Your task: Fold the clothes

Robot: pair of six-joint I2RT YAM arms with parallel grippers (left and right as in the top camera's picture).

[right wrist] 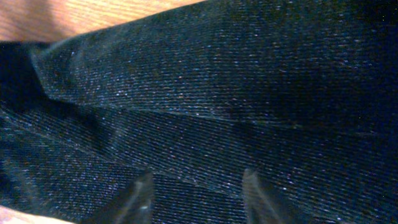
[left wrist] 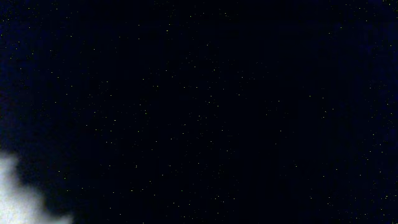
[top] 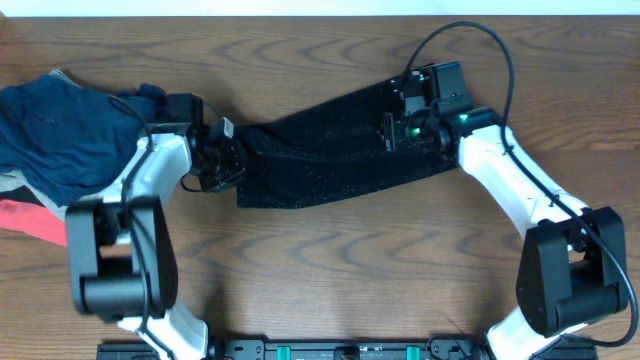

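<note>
A black denim-like garment (top: 325,155) lies in a slanted band across the middle of the wooden table (top: 350,270). My left gripper (top: 225,155) is at the garment's left end; its jaws are hidden. The left wrist view is almost filled by dark cloth (left wrist: 199,112), with no fingers showing. My right gripper (top: 397,130) is over the garment's upper right part. In the right wrist view its two fingers (right wrist: 198,190) are spread apart just above the dark fabric (right wrist: 249,93), with a fold ridge ahead of them.
A pile of other clothes (top: 55,135), navy blue with a red piece (top: 30,220) under it, lies at the left edge of the table. Bare wood (right wrist: 93,15) shows beyond the garment's edge in the right wrist view.
</note>
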